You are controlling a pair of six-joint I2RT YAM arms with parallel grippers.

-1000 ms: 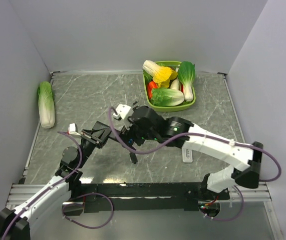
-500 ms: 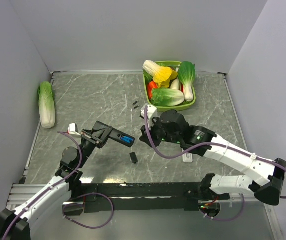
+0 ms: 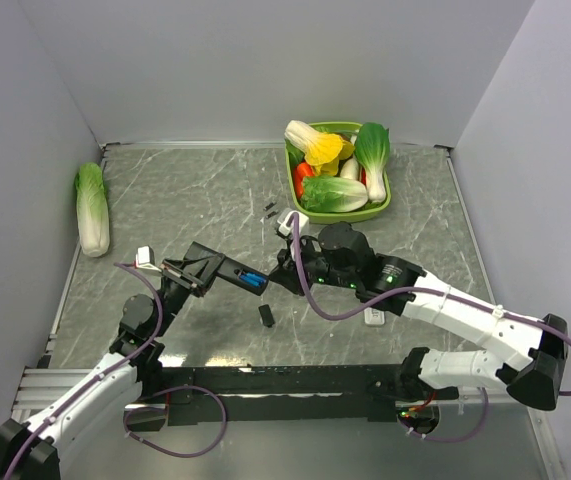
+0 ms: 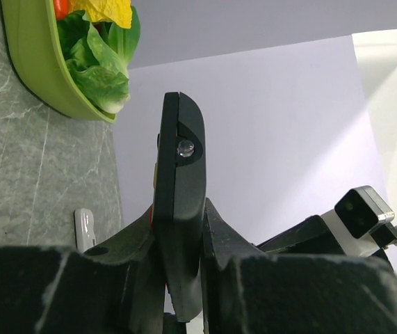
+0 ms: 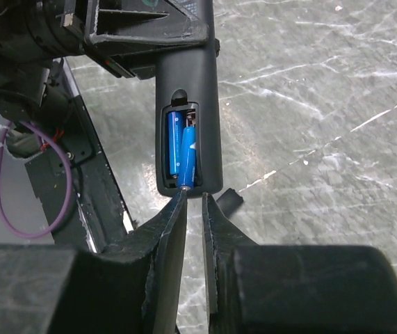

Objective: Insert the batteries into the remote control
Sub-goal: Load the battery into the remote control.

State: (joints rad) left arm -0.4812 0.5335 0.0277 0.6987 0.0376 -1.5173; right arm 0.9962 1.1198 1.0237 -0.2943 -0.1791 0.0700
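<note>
Batteries (image 5: pixel 176 147), two blue ones, lie side by side in the open compartment near the free end of the remote control (image 5: pixel 184 83). The right end effector (image 5: pixel 193 198) stands at that end edge. Its jaws are almost together, with a thin gap and nothing between them, and one tip meets the compartment's lower rim. The left end effector (image 4: pixel 179 224) is clenched on the remote's other end and holds it above the bench (image 5: pixel 323 104). A small black piece (image 5: pixel 229 200) lies just beside the free end. The white remote (image 3: pixel 373 316) is near. Bare bench reaches to the green basket (image 3: pixel 380 212) at the far edge.
</note>
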